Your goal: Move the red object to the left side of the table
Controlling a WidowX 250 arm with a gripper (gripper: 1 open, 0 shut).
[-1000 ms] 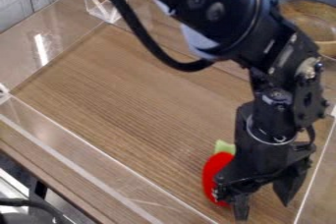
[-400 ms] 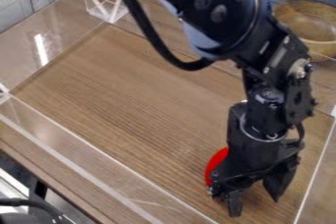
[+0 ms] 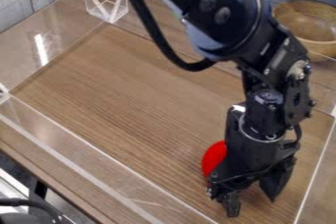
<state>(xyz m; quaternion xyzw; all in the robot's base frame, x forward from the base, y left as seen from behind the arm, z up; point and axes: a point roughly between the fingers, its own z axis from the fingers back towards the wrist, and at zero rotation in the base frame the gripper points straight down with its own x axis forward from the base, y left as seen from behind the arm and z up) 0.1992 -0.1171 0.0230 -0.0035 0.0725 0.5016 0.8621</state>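
Note:
The red object lies on the wood-grain table near its front right corner; only a small glossy red part shows at the left of the arm, and its green stem is hidden. My black gripper points straight down beside it with its jaws spread wide. One dark fingertip reaches the tabletop just in front of the red object, the other stands to the right. The jaws have only bare table between them.
Low clear acrylic walls border the table on the left and front. A round wooden bowl sits at the back right, outside the walls. The black arm crosses from the top centre down to the right.
The gripper has stayed at about table height and shifted slightly left and back against the red object, hiding more of it, including the green stem. The jaws stayed open.

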